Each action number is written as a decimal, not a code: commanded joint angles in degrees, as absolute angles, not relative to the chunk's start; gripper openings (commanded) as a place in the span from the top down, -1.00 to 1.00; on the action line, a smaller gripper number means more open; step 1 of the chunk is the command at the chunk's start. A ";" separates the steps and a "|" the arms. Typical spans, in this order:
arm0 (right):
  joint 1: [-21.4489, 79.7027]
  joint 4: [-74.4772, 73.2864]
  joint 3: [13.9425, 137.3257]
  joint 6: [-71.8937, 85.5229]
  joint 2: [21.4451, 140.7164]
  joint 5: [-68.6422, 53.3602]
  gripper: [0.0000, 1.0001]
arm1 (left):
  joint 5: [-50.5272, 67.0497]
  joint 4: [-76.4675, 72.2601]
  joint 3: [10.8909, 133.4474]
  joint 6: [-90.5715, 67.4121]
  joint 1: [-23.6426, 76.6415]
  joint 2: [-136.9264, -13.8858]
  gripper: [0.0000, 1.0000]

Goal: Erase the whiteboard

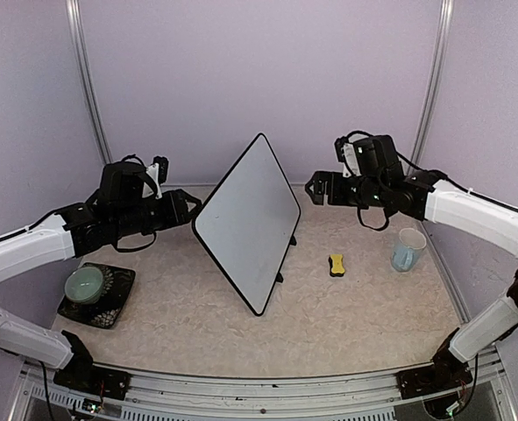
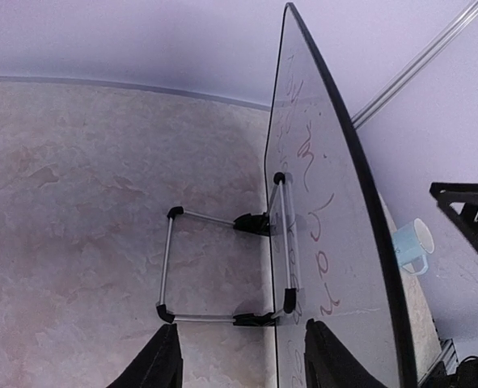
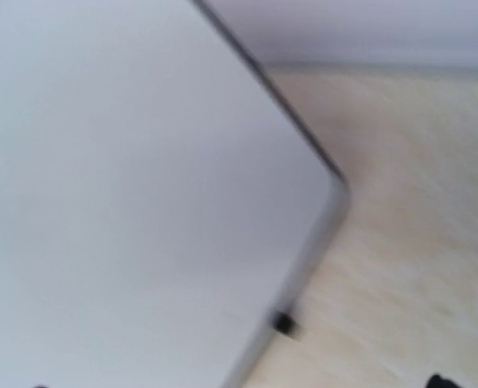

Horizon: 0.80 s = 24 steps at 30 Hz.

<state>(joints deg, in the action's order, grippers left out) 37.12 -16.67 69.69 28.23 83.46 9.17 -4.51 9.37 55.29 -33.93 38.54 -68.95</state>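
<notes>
The whiteboard (image 1: 245, 219) stands tilted on a wire stand at the table's middle. The face turned to the top camera is blank. In the left wrist view the whiteboard (image 2: 336, 242) shows faint reddish handwriting beside its stand (image 2: 214, 267). My left gripper (image 1: 193, 210) is open at the board's left corner; in its wrist view (image 2: 243, 364) the board's lower edge runs between the fingers (image 2: 162, 364), not touching. My right gripper (image 1: 315, 188) hovers by the board's right corner. Its blurred wrist view shows the whiteboard (image 3: 141, 202) close up, with only finger tips (image 3: 439, 380) at the bottom edge, set wide apart.
A small yellow sponge eraser (image 1: 337, 264) lies on the table right of the board. A light blue cup (image 1: 408, 249) stands further right and also shows in the left wrist view (image 2: 412, 242). A green bowl (image 1: 86, 283) sits on a black mat (image 1: 118, 303) at front left.
</notes>
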 commanded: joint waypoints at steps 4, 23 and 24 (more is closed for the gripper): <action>40.19 -21.99 85.87 24.85 88.57 2.50 -0.94 | -4.24 7.63 58.27 -34.05 39.90 -73.81 -0.01; 44.01 -30.63 110.02 28.11 104.98 3.27 -0.95 | -7.64 9.84 68.92 -31.23 48.29 -82.39 0.02; 44.11 -31.20 110.38 28.33 105.09 3.63 -0.95 | -7.89 9.83 69.67 -31.12 48.78 -83.08 0.02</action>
